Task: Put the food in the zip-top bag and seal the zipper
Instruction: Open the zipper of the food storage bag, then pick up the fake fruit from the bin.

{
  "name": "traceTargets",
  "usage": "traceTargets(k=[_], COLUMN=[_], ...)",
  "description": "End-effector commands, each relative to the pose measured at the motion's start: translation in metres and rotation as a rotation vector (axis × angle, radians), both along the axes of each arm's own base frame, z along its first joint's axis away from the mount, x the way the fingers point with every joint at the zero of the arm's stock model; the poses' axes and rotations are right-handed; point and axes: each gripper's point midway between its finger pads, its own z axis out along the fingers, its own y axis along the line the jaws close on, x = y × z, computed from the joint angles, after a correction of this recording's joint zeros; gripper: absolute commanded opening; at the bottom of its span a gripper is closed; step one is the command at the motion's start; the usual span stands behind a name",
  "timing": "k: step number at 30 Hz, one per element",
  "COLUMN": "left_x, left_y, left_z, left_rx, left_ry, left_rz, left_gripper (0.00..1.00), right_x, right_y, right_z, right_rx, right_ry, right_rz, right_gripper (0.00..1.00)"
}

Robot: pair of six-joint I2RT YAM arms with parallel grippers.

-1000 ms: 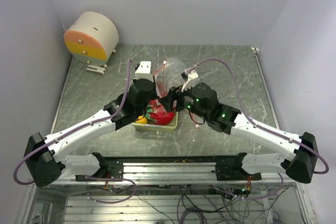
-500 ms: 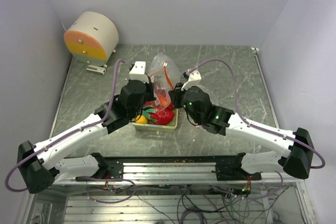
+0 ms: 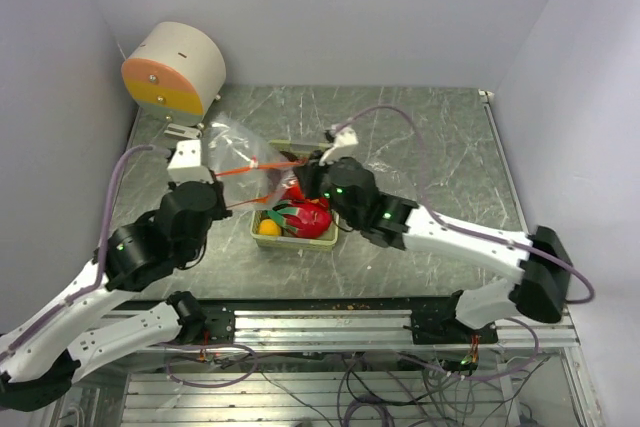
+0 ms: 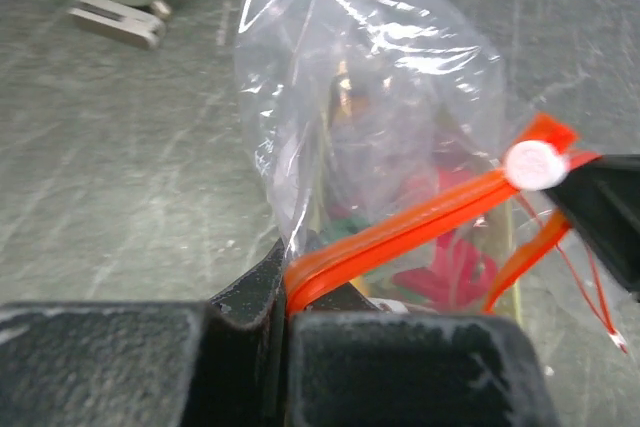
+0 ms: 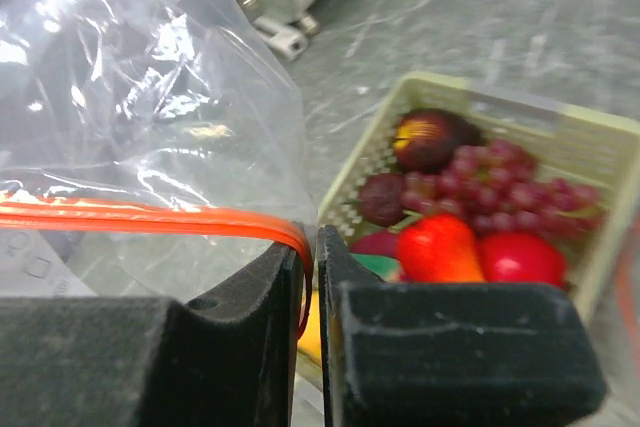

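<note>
The clear zip-top bag (image 3: 240,142) hangs stretched between my two grippers, left of the tray. My left gripper (image 3: 214,177) is shut on one end of its orange zipper (image 4: 420,225), jaws pressed together (image 4: 288,292). A white slider (image 4: 532,164) sits part way along the zipper. My right gripper (image 3: 298,169) is shut on the other end (image 5: 310,247). The food lies in the pale green tray (image 3: 330,237): a dragon fruit (image 3: 306,215), an orange (image 3: 268,228), purple grapes (image 5: 500,187), a dark round fruit (image 5: 425,139) and a red apple (image 5: 520,257). I see no food inside the bag.
A round white and orange device (image 3: 172,69) stands at the back left corner on a small bracket (image 4: 110,19). Walls close the table on the left, back and right. The arms' rail runs along the near edge.
Both grippers moved left and the bag came off the tray, its zipper pulled taut between them. The right gripper closed onto the zipper. The left arm swung outward to the left.
</note>
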Motion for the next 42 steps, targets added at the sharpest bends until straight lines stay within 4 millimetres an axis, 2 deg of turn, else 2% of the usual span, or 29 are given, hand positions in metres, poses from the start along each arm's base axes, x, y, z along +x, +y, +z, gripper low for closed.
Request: traceTargets(k=[1, 4, 5, 7, 12, 14, 19, 22, 24, 25, 27, 31, 37, 42], left_x=[-0.015, -0.017, -0.016, -0.011, 0.008, 0.014, 0.026, 0.030, 0.030, 0.030, 0.030, 0.026, 0.020, 0.021], left_y=[0.061, 0.070, 0.069, 0.061, 0.043, 0.037, 0.025, 0.025, 0.027, 0.028, 0.031, 0.039, 0.044, 0.042], left_z=[0.005, -0.001, -0.006, -0.018, -0.052, -0.064, -0.094, -0.104, -0.105, -0.104, -0.101, -0.093, -0.082, -0.082], left_rx=[0.134, 0.198, 0.214, 0.231, 0.275, 0.293, 0.344, 0.355, 0.348, 0.340, 0.321, 0.298, 0.247, 0.250], left_ry=[0.010, 0.043, 0.056, 0.074, 0.092, 0.107, 0.155, 0.162, 0.158, 0.153, 0.138, 0.115, 0.084, 0.090], left_rz=[0.178, 0.227, 0.233, 0.224, 0.249, 0.261, 0.275, 0.280, 0.287, 0.288, 0.292, 0.306, 0.296, 0.288], left_gripper=[0.07, 0.07, 0.07, 0.07, 0.07, 0.07, 0.07, 0.07, 0.07, 0.07, 0.07, 0.07, 0.07, 0.07], right_x=[0.002, 0.008, 0.011, 0.014, 0.006, 0.001, -0.008, -0.013, -0.013, -0.012, -0.006, 0.011, 0.039, 0.055], right_y=[0.069, 0.103, 0.110, 0.116, 0.120, 0.115, 0.082, 0.056, 0.034, 0.025, 0.012, 0.002, 0.009, 0.017], right_z=[-0.021, -0.042, -0.054, -0.062, -0.073, -0.074, -0.059, -0.041, -0.046, -0.044, -0.051, -0.072, -0.102, -0.132], right_rx=[0.029, 0.031, 0.016, 0.003, -0.035, -0.049, -0.060, -0.038, -0.065, -0.075, -0.133, -0.229, -0.308, -0.330], right_ry=[0.021, 0.055, 0.073, 0.075, 0.076, 0.076, 0.027, -0.015, -0.015, -0.022, -0.008, 0.047, 0.108, 0.149], right_rz=[0.243, 0.303, 0.308, 0.317, 0.376, 0.394, 0.361, 0.310, 0.253, 0.227, 0.169, 0.092, 0.083, 0.106], right_gripper=[0.09, 0.09, 0.09, 0.11, 0.34, 0.39, 0.83, 0.93, 1.00, 1.00, 1.00, 1.00, 1.00, 0.99])
